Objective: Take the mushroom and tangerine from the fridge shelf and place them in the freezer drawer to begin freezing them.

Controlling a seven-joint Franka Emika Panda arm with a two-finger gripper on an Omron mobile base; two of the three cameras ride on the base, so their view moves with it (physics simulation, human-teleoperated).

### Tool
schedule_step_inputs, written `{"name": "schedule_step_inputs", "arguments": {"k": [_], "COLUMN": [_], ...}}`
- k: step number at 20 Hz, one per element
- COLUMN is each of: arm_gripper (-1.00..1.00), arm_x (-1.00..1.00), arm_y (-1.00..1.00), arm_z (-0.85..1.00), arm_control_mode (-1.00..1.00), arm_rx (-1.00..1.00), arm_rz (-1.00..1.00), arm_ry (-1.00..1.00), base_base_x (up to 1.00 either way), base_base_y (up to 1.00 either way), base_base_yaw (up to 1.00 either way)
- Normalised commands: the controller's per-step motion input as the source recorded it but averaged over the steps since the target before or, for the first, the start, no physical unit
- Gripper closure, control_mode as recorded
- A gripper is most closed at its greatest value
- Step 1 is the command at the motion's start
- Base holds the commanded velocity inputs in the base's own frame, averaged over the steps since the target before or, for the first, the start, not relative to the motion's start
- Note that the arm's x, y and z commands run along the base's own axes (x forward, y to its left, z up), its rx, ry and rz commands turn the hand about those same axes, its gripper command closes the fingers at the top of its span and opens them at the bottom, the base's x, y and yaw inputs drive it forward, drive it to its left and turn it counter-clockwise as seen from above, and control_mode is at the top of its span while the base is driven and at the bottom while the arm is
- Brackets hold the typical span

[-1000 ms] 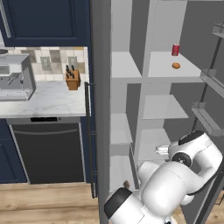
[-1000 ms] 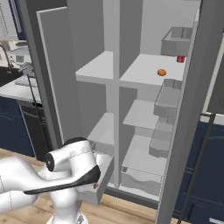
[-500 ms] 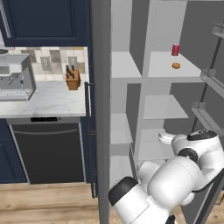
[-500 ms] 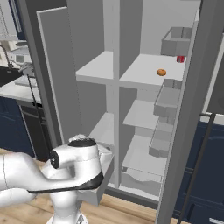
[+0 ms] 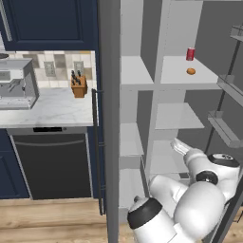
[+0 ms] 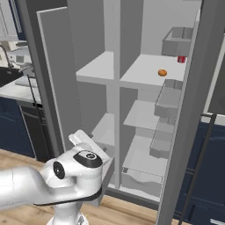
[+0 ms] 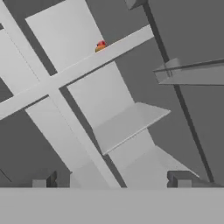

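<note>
Arm swung right, tool open, tangerine shelved

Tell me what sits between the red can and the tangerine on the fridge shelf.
Nothing: in the left base view, bare fridge shelf separates the red can from the tangerine.

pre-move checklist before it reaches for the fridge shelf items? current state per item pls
1. Fridge door open, fridge shelf reachable: ok.
2. Tangerine on shelf beside red can, apart from it: ok.
3. Mushroom located: cannot tell, no reddish-brown lump made out.
4. Gripper open and empty: ok.
5. Gripper near the shelf: not ok, it sits well below.
6. Freezer drawer pulled out to receive items: ok.
</note>
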Motion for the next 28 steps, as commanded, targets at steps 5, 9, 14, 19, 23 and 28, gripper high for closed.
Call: {"name": "schedule_step_inputs", "arguments": {"k": [5, 9, 14, 19, 23, 28], "arm_gripper": [-1.0, -1.0, -1.0, -1.0, -1.0, -1.0], "arm_x": [0.0, 0.0, 0.0, 0.04, 0.13, 0.12], "arm_y": [0.44, 0.55, 0.59, 0.51, 0.41, 0.73], "arm_z": [0.22, 0.34, 0.62, 1.0, 0.92, 0.55], "arm_control_mode": [-1.0, -1.0, -1.0, -1.0, -1.0, -1.0], "arm_rx": [0.56, 0.56, 0.54, 0.43, 0.37, 0.38], "arm_rz": [0.0, 0.0, 0.0, 0.0, 0.0, 0.0], "arm_ry": [-0.23, -0.24, -0.24, -0.27, -0.34, -0.26], "base_base_x": [0.0, 0.0, 0.0, 0.0, 0.0, 0.0], "base_base_y": [0.0, 0.0, 0.0, 0.0, 0.0, 0.0], "base_base_yaw": [0.0, 0.0, 0.0, 0.0, 0.0, 0.0]}}
